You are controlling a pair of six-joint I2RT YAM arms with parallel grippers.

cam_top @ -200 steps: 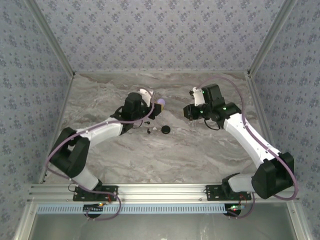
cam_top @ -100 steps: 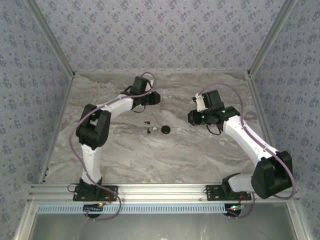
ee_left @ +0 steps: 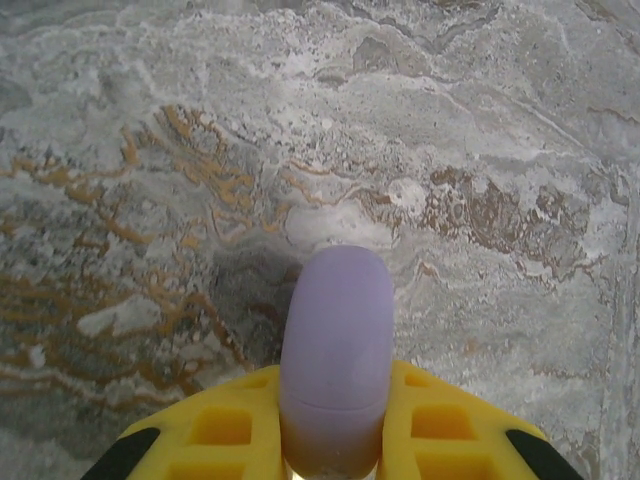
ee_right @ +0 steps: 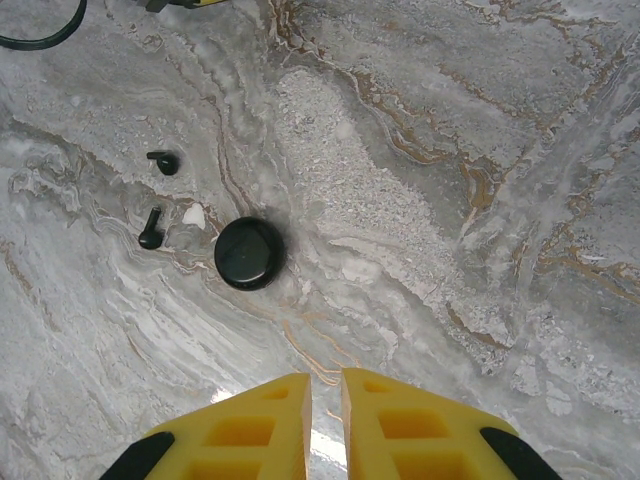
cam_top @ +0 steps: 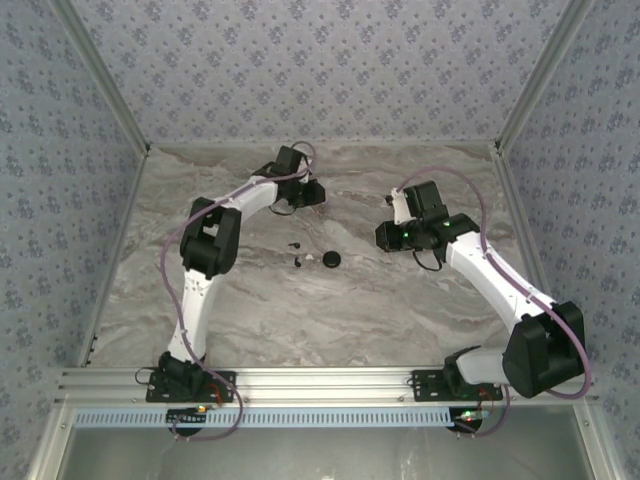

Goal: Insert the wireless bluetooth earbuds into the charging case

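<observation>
Two tiny black earbuds [ee_right: 163, 161] [ee_right: 151, 231] lie loose on the marble table, also seen from above [cam_top: 294, 245] [cam_top: 298, 262]. Just right of them sits a flat black round disc [ee_right: 249, 253] [cam_top: 330, 259]. My left gripper [ee_left: 335, 400] [cam_top: 312, 192] is shut on a lavender pill-shaped object [ee_left: 335, 340] with a seam near its base, held at table level at the back. I cannot tell whether the disc or the lavender object is the charging case. My right gripper [ee_right: 326, 390] [cam_top: 380, 237] hovers right of the disc, shut to a thin slit with nothing in it.
Patterned walls close in the marble table [cam_top: 300, 310] at the back and on both sides. A black cable [ee_right: 40, 30] loops at the top-left corner of the right wrist view. Bare marble stretches in front of the earbuds toward the arm bases.
My left arm has come down to table level at the back, carrying the lavender object. The right gripper shifted slightly and has since stayed still.
</observation>
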